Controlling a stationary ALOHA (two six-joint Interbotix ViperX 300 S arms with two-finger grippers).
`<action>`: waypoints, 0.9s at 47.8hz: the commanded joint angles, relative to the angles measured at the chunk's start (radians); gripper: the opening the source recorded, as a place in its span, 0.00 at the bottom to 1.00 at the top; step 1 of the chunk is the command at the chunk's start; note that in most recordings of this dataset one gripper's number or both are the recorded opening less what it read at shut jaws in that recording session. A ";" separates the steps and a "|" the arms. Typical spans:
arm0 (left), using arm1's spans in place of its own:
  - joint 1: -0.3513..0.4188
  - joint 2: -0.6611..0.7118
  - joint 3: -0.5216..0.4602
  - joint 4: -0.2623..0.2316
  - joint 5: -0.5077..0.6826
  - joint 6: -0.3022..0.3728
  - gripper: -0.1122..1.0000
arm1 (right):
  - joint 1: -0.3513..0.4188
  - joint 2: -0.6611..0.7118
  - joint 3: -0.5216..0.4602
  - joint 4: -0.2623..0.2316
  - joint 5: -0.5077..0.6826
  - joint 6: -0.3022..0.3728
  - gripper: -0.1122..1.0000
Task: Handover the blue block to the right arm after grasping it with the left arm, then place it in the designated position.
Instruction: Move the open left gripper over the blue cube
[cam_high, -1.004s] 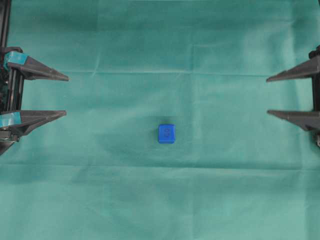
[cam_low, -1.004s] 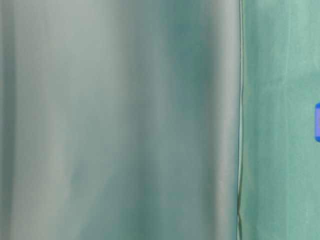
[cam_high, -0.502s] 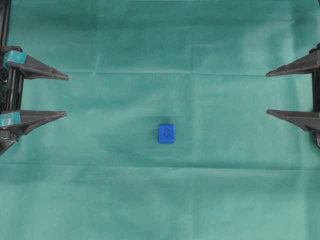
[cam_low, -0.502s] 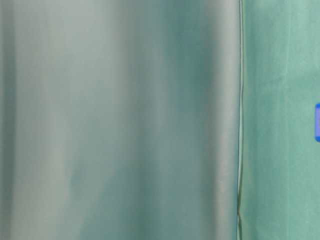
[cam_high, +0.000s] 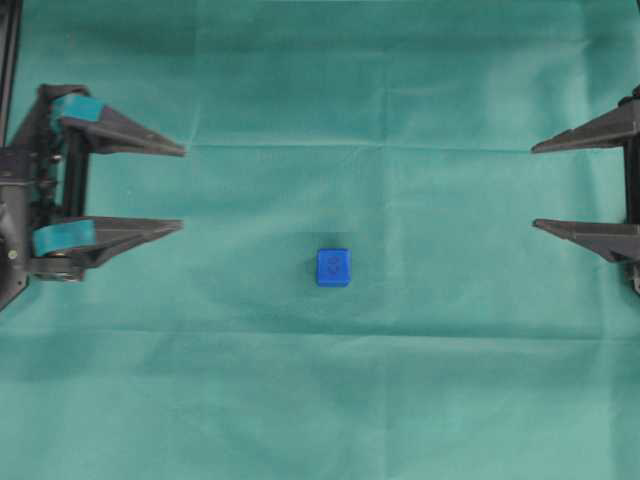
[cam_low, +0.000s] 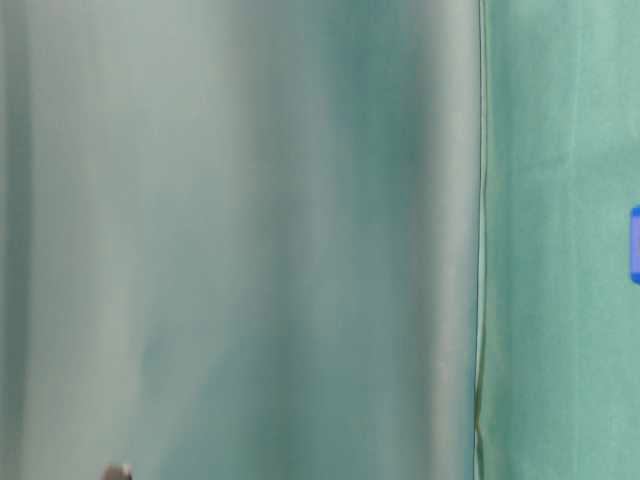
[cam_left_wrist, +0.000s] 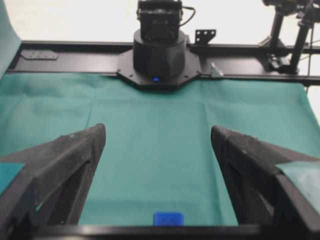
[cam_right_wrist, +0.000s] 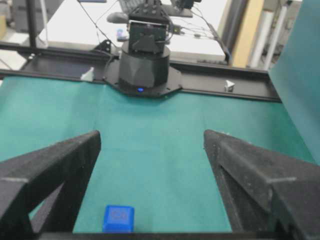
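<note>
Plainly, the left hand (cam_high: 183, 187), black with turquoise tape bands, stood spread wide and held nothing, touching only air to the left of the small bright blue cube (cam_high: 333, 267). That blue cube sat alone on the green cloth (cam_high: 400, 380) covering the table, well apart from both hands. Off to the cube's right, the all-black right hand (cam_high: 534, 187) gaped just as wide, empty too, its fingertips (cam_high: 545, 225) pointing toward the cube.
</note>
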 joint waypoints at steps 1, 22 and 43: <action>0.003 0.055 -0.074 0.002 -0.017 0.000 1.00 | -0.003 0.009 -0.029 0.003 -0.006 0.002 0.95; 0.003 0.345 -0.302 0.002 -0.040 0.003 1.00 | -0.003 0.021 -0.028 0.000 -0.008 0.000 0.95; 0.000 0.431 -0.399 0.003 -0.028 0.012 1.00 | -0.003 0.029 -0.026 -0.002 -0.012 0.000 0.95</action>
